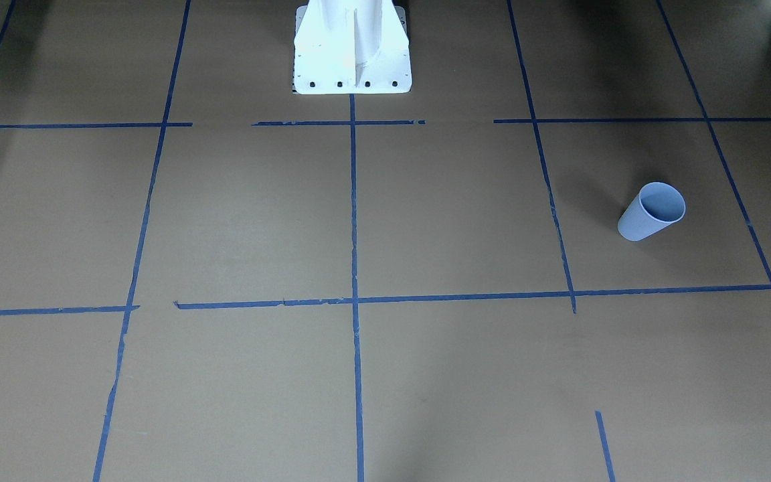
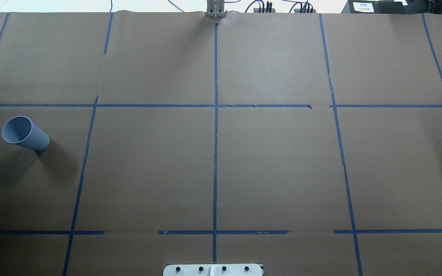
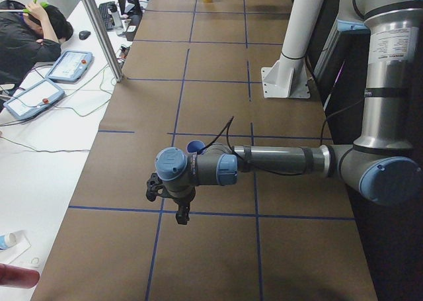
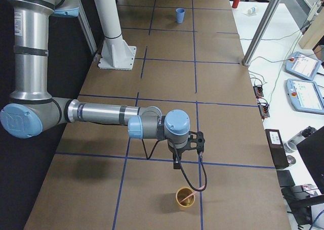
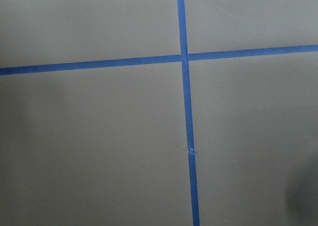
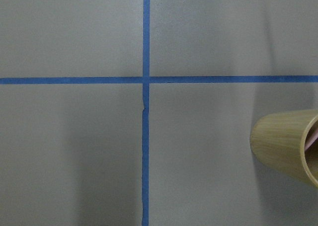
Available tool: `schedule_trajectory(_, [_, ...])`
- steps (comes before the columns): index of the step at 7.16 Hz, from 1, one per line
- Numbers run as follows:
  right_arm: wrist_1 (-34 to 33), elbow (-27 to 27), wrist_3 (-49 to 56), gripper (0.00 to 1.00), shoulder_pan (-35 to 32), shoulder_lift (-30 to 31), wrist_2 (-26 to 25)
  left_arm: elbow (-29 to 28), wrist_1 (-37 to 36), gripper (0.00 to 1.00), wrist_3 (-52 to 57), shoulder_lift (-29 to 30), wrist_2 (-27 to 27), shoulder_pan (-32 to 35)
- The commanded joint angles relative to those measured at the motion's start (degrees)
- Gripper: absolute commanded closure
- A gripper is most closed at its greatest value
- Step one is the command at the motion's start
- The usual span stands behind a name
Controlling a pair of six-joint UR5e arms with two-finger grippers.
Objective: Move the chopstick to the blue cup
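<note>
Here the chopstick [image 4: 189, 195] leans inside a tan wooden cup [image 4: 186, 197] standing at the right end of the counter [image 2: 274, 165], near the right gripper [image 4: 175, 164], which hangs above the paper. The blue cup [image 2: 25, 133] stands upright, well apart on the robot's left side. The left gripper [image 3: 182, 216] hangs over that end. Whether either gripper is open or closed cannot be told.

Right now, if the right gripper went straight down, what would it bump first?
Probably the table, near a blue tape cross. The right gripper points down, and the wooden cup stands off to its side.
</note>
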State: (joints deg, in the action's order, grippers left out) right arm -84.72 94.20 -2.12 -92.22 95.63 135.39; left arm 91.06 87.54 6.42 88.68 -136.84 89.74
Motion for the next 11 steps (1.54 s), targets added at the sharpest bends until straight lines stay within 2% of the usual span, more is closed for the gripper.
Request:
schedule_trajectory(1, [-0.27, 0.28, -0.17, 0.00, 0.03, -0.18, 1.27, 0.00, 0.09, 0.00, 0.09, 0.00, 0.09, 0.00])
schedule_trajectory(5, [-0.01, 0.55, -0.25, 0.00, 0.03, -0.19, 1.37, 1.05, 1.05, 0.00, -0.09, -0.09, -0.35, -0.09])
schedule_trajectory(6, [0.17, 0.55, -0.25, 0.00, 0.20, -0.62, 1.37, 1.31, 3.58, 0.00, -0.87, 0.08, -0.53, -1.13])
schedule_trajectory(9, [0.17, 0.99, -0.52, 0.00, 0.55, -0.89, 1.37, 5.96, 18.67, 0.00, -25.84, -1.49, -2.80, -11.04])
schedule_trajectory(11, [-0.18, 3.61, -0.52, 0.00, 1.34, -2.28, 0.67, 6.68, 24.85, 0.00, -36.51, -1.58, -2.38, -17.80])
